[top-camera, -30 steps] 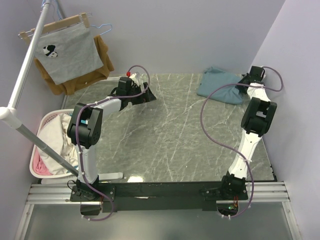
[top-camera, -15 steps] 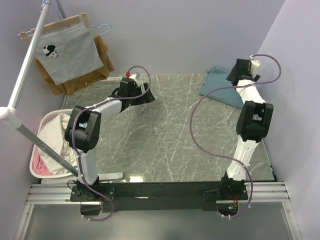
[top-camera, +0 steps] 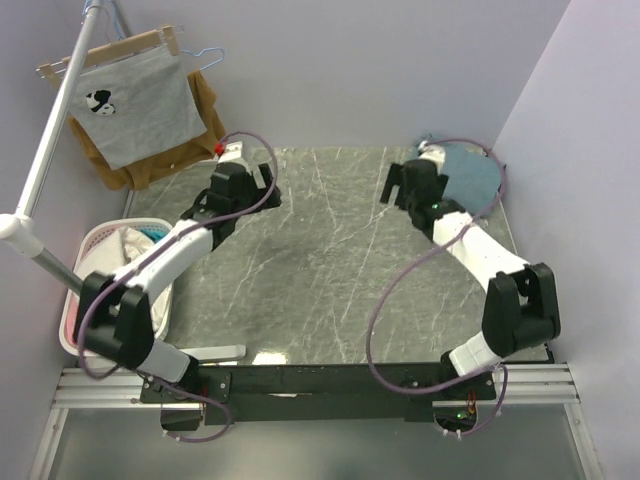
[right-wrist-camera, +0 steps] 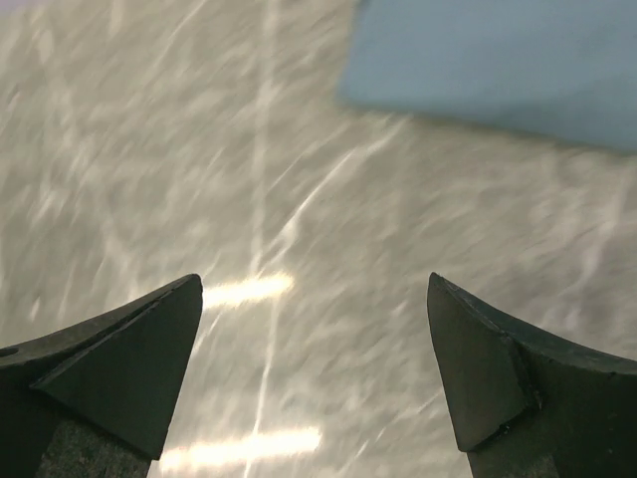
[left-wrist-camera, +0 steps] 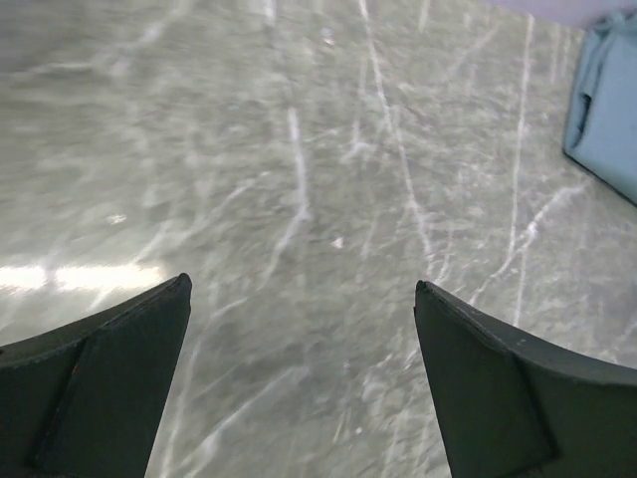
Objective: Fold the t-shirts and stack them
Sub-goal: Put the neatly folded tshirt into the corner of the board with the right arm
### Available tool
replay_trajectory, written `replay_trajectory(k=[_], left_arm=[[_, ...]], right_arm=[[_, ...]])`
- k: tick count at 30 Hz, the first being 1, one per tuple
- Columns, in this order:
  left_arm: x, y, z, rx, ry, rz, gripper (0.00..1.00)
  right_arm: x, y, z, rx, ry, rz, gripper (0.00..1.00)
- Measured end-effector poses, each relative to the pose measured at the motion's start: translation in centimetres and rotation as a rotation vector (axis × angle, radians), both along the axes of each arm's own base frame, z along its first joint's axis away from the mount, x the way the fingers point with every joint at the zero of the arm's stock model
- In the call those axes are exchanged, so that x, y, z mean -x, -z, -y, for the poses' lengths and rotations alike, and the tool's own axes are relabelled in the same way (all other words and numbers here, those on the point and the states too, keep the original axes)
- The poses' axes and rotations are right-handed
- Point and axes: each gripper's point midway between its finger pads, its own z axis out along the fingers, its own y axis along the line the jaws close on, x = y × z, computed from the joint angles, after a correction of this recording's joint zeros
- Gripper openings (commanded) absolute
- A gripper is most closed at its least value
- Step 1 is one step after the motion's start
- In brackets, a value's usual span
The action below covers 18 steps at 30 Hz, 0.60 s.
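**Both grippers open over bare table, teal shirt in the far right corner**

The dusty teal-blue cotton t-shirt (top-camera: 472, 176) lies on the grey-green marble-patterned tabletop (top-camera: 330, 280) at the upper right of the overhead view, partly hidden by the right arm's wrist. The right gripper (top-camera: 394, 190) sits just left of it, over bare stone. In the right wrist view its two dark fingers (right-wrist-camera: 119, 368) stand wide apart with nothing between them, and the t-shirt (right-wrist-camera: 498, 60) shows as a blurred blue patch at the top right, beyond the tips.

The left gripper (top-camera: 262, 190) is at the upper left of the table. Its fingers (left-wrist-camera: 100, 398) are also spread wide, holding nothing. A corner of the t-shirt (left-wrist-camera: 609, 100) shows at the right edge of that wrist view, well apart from it.

At the left edge of the overhead view stands a white and pink plastic laundry basket (top-camera: 88, 238) with pale cloth in it. Above it, at the upper left, a grey shirt with a black-and-white print (top-camera: 135, 105) hangs in front of a brown garment (top-camera: 205, 120).
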Motion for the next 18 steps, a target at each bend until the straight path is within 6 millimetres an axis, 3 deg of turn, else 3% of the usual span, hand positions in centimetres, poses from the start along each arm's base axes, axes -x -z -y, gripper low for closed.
replay_trajectory(k=[5,9,15,18], left_arm=[[3.2,-3.0,-3.7,-0.048,-0.128,0.077,1.00],[5.2,-4.8,-6.4,-0.049,-0.227,0.138,0.99],[7.9,-3.4,-8.7,-0.053,-0.299,0.134,0.99],[8.7,-2.6,-9.7,-0.070,-0.340,0.118,0.99]], right_arm=[[5.1,2.2,-6.7,-0.003,-0.183,-0.044,1.00],[9.0,4.1,-10.0,-0.021,-0.269,-0.079,1.00],[11.4,6.9,-9.8,-0.033,-0.245,-0.149,1.00],[12.7,6.8,-10.0,-0.005,-0.258,-0.136,1.00]])
